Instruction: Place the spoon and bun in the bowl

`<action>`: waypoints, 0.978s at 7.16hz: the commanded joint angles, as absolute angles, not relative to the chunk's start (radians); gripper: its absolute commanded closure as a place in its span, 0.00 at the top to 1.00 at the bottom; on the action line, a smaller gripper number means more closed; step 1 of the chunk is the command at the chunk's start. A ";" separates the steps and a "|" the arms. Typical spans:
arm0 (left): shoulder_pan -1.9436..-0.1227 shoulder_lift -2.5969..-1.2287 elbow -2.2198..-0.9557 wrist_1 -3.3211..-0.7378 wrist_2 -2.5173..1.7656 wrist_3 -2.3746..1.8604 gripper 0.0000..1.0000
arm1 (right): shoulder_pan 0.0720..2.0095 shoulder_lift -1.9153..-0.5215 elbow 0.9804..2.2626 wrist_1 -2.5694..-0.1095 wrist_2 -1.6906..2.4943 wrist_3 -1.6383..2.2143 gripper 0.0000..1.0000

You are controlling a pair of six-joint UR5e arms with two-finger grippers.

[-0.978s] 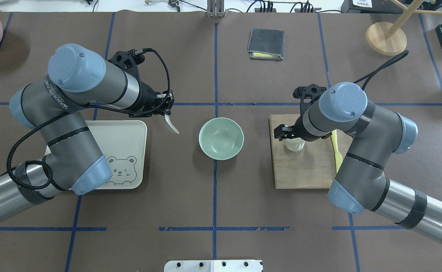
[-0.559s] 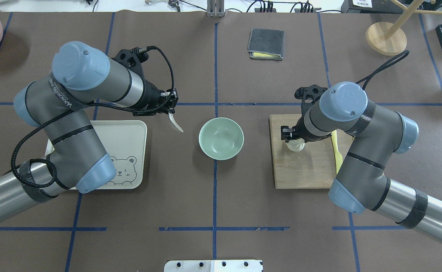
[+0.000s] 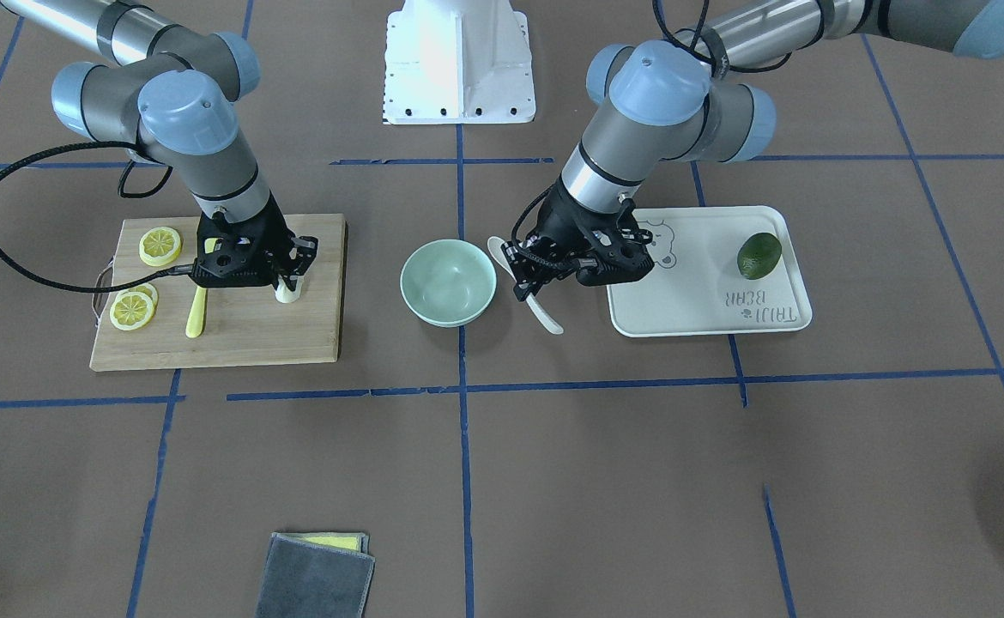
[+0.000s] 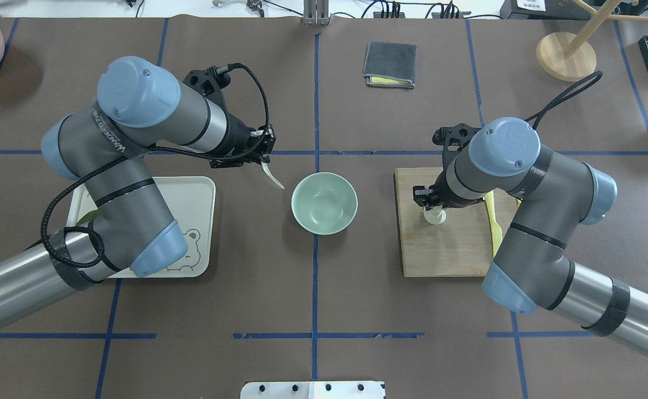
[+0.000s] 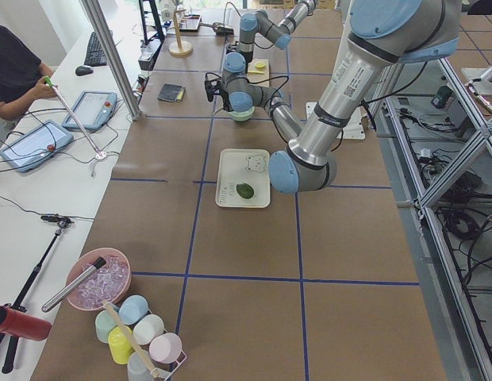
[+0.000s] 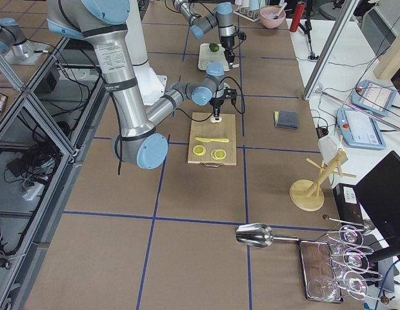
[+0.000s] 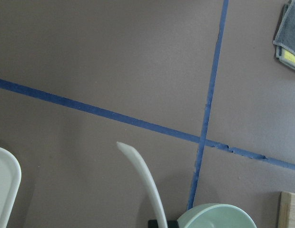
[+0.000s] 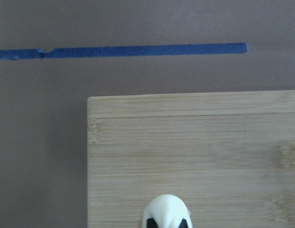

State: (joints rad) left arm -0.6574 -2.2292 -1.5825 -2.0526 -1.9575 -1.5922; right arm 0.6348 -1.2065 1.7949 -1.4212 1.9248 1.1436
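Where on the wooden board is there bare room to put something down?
The board is bare between the knife and its edge facing the bowl, apart from the bun in the right jaws. The end beyond the knife is crowded with lemon slices.

The left arm (image 4: pixel 124 188) and right arm (image 4: pixel 534 221) are grey tubes with pale-blue joint caps, black bands and cables.

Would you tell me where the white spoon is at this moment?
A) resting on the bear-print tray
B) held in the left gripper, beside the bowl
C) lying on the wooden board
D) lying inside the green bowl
B: the left gripper is shut on the spoon, which hangs above the table beside the bowl, not in it.
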 commanded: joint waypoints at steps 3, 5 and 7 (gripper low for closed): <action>-0.612 -2.296 -1.465 -2.177 -1.864 -1.655 0.00 | 0.698 -1.204 1.844 -1.485 1.957 1.128 0.00; -0.583 -2.307 -1.465 -2.175 -1.864 -1.663 0.00 | 0.707 -1.204 1.844 -1.485 1.957 1.126 0.00; -0.548 -2.301 -1.465 -2.175 -1.862 -1.654 0.55 | 0.709 -1.203 1.844 -1.485 1.957 1.126 0.00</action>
